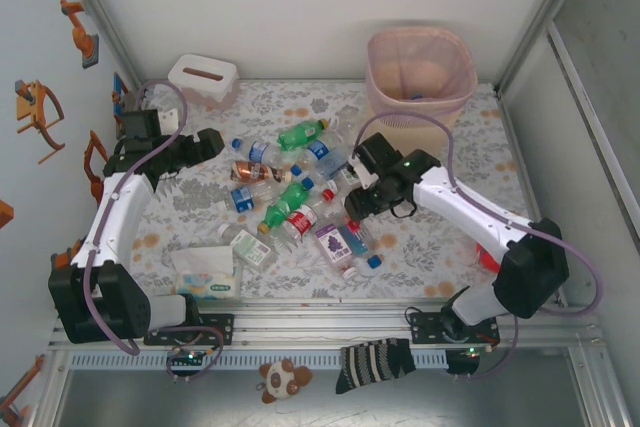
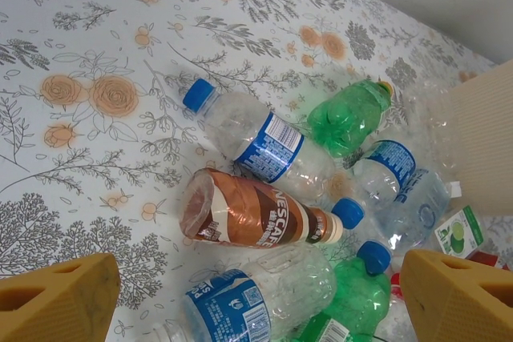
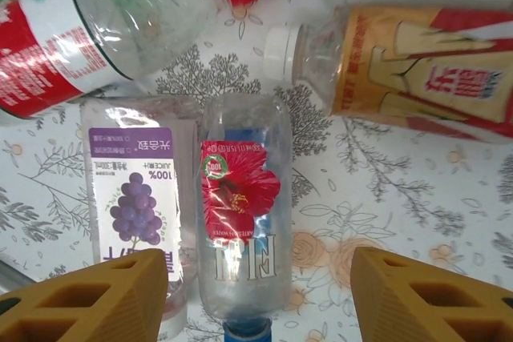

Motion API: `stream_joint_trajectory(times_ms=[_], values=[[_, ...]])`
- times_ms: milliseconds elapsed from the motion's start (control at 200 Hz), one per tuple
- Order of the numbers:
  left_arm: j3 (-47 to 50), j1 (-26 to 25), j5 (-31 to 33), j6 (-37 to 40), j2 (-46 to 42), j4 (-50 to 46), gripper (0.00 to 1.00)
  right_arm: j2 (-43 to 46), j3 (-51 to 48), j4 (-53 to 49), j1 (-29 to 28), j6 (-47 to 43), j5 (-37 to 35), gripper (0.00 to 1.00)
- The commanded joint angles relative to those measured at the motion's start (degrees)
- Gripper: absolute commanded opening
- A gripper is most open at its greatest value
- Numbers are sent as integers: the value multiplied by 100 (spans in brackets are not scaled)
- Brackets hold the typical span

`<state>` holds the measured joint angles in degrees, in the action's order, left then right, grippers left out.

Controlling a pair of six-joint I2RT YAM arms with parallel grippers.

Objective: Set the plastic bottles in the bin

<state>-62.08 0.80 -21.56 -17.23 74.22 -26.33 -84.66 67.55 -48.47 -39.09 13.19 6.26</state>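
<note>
Nearest the arm bases, at about seven o'clock on the tabletop [image 1: 180, 212], lies a soft tissue pack [image 1: 207, 274], which is no part of the job. Just beyond it begins the heap of plastic bottles [image 1: 290, 197]. They lie on their sides about the middle, so each has to be taken from above, across its body.

At the heap's near edge, toward five o'clock, the right tool [image 3: 258, 266] hangs over a clear bottle with a red-flower label [image 3: 240, 198], whose blue cap points back at the wrist. The jaws stand well apart, one on either flank of that bottle, and grip nothing. I judge the tool is set square to the bottle's length so that it can close on the round sides. The snag is the grape-label bottle [image 3: 136, 206] lying tight against it at nine o'clock in the wrist view. The finger [image 3: 88, 294] on that side sits over this neighbour rather than over a gap, so it may pinch both or shove one aside.

Farther out, at ten o'clock of the heap, the left tool [image 2: 256, 278] hovers wide open and empty above a brown coffee bottle [image 2: 256, 218] and a blue-label bottle [image 2: 268, 146], seemingly waiting its turn.

Farthest, at one o'clock, the bin [image 1: 420, 72] stands upright with its mouth open, right beside the heap. Each bottle will need a lift and a carry to reach it.
</note>
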Motion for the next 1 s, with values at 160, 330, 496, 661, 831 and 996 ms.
stream_joint_trajectory(times_ms=[160, 330, 496, 661, 831, 996], values=[[56, 26, -147, -54, -30, 58, 90, -440, -461, 967, -6, 125, 415, 63], [47, 26, -114, -31, -28, 40, 90, -749, -515, 1137, -11, 114, 556, 63], [47, 26, -125, -39, -13, 38, 90, -991, -480, 1155, -10, 87, 424, 64], [47, 26, -121, -34, -20, 37, 90, -1112, -471, 1194, -11, 105, 402, 64], [47, 21, -120, -43, -3, 39, 90, -1192, -497, 1182, -10, 67, 323, 63], [41, 21, -130, -44, -7, 35, 90, -1245, -515, 1185, -11, 44, 393, 64]])
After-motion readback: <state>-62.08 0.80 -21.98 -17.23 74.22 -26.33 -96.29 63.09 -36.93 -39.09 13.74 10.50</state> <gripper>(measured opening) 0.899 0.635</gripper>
